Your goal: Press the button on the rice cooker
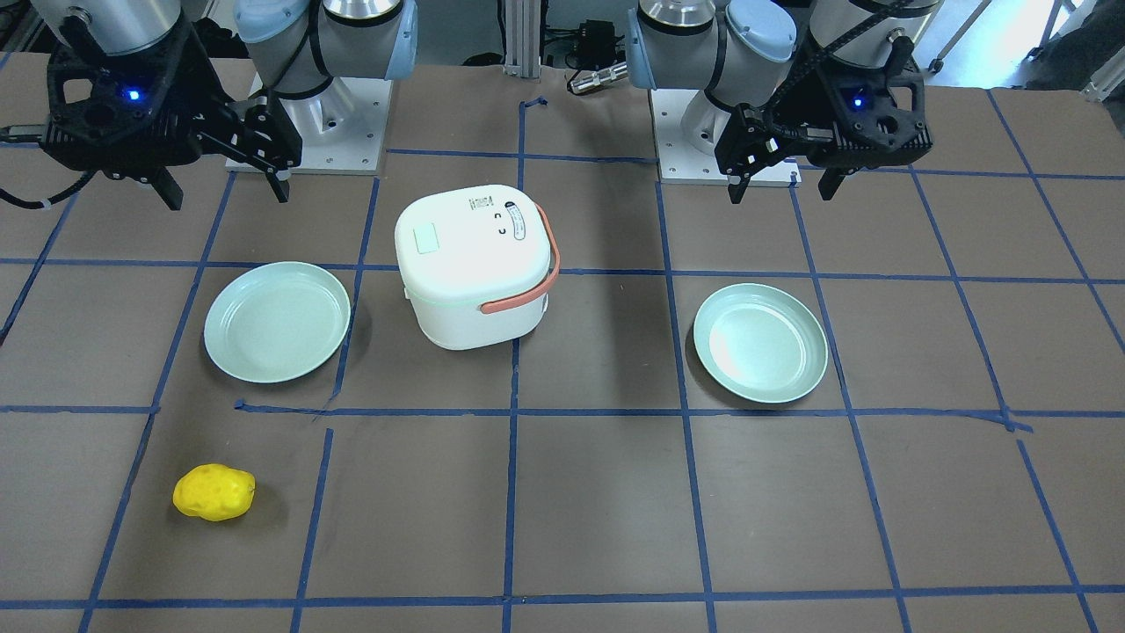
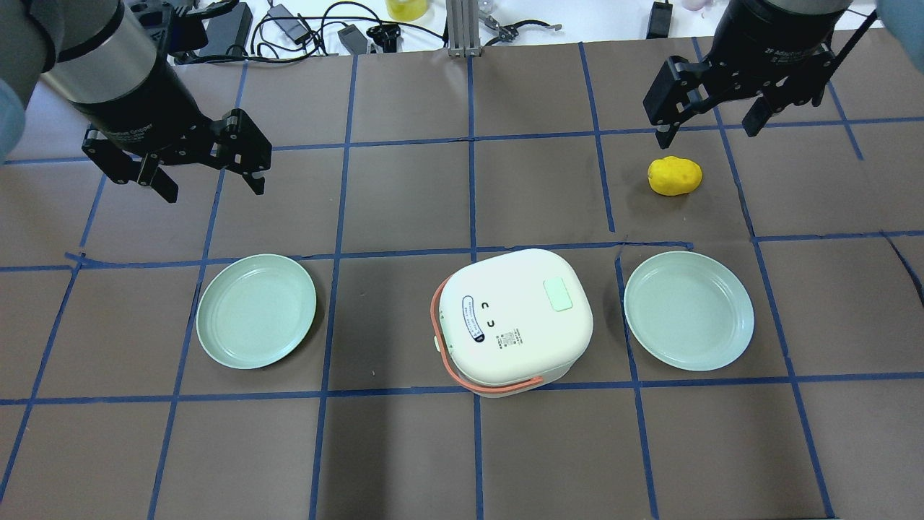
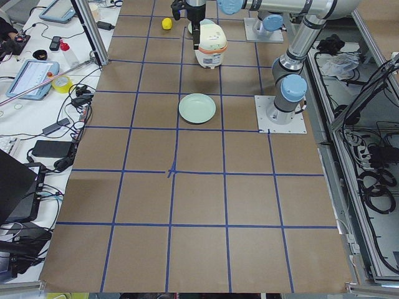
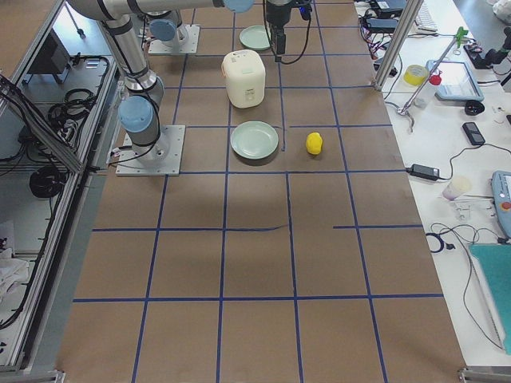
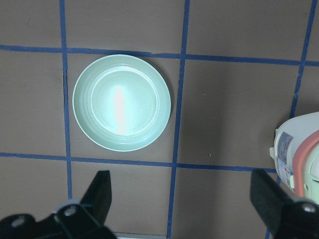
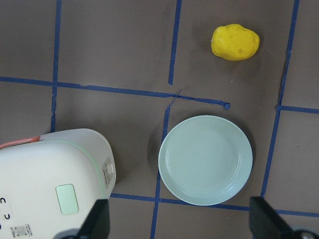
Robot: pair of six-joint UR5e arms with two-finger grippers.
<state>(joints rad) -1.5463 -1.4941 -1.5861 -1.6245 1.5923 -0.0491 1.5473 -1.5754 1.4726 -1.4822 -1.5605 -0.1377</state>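
The white rice cooker (image 2: 516,321) with an orange handle stands mid-table, lid shut. A pale green rectangular button (image 2: 561,295) sits on its lid; it also shows in the front view (image 1: 427,238) and the right wrist view (image 6: 67,198). My left gripper (image 2: 214,189) hangs open and empty above the table, far to the cooker's left. My right gripper (image 2: 706,131) hangs open and empty above the far right, beyond the cooker. Neither gripper touches anything. The left wrist view shows a plate and the cooker's edge (image 5: 299,154).
One pale green plate (image 2: 256,310) lies left of the cooker and another (image 2: 688,310) lies right of it. A yellow lumpy object (image 2: 674,175) lies beyond the right plate. Blue tape lines grid the brown table. Cables lie beyond the far edge.
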